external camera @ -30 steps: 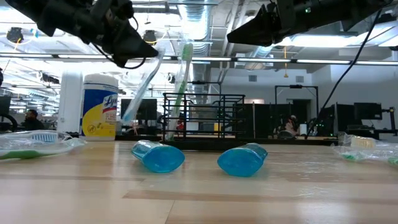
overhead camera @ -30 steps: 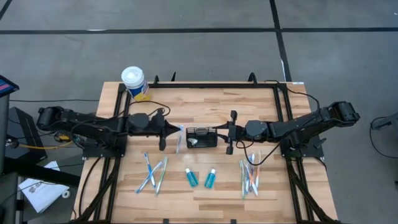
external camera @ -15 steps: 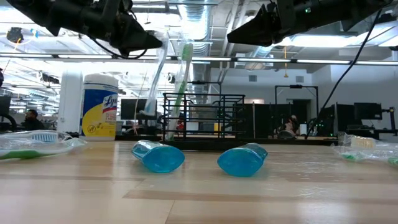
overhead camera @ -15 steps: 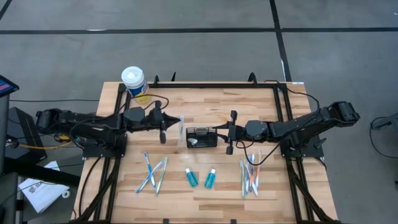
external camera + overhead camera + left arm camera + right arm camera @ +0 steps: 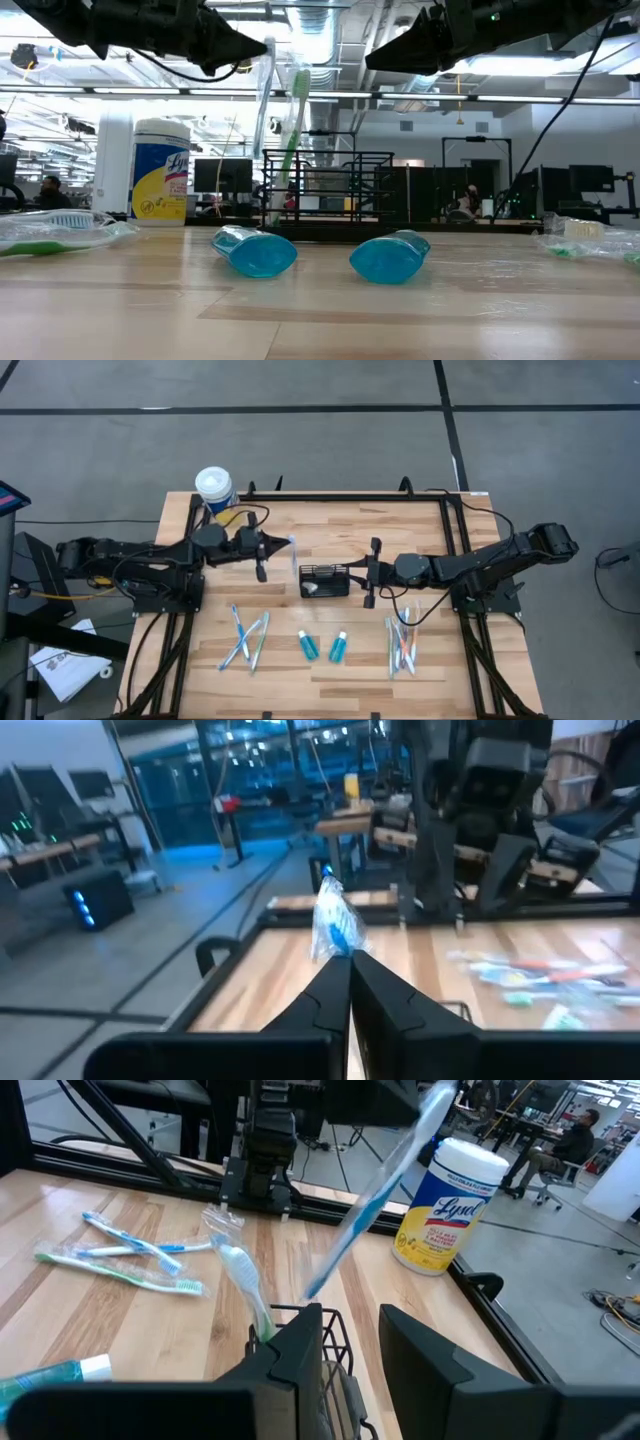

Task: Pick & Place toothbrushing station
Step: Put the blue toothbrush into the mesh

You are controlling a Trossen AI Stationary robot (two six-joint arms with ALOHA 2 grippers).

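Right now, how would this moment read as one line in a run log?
left claw: shut on wrapped toothbrush, lifted beside basket | right claw: part open, held above basket | basket: one green toothbrush inside

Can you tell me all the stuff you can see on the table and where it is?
Basket: one, black wire, middle of the table, a green toothbrush standing in it.
Wrapped toothbrush: one, blue, held in the air left of the basket.
Loose toothbrushes, left: a small pile, blue and green, near edge.
Loose toothbrushes, right: a small pile, some orange, near edge.
Tubes: two, teal, lying in front of the basket.
Wipes canister: one, white lid, yellow label, far left corner.
Left pincer: shut on the wrapped toothbrush.
Right pincer: part open, held above the basket's right end.
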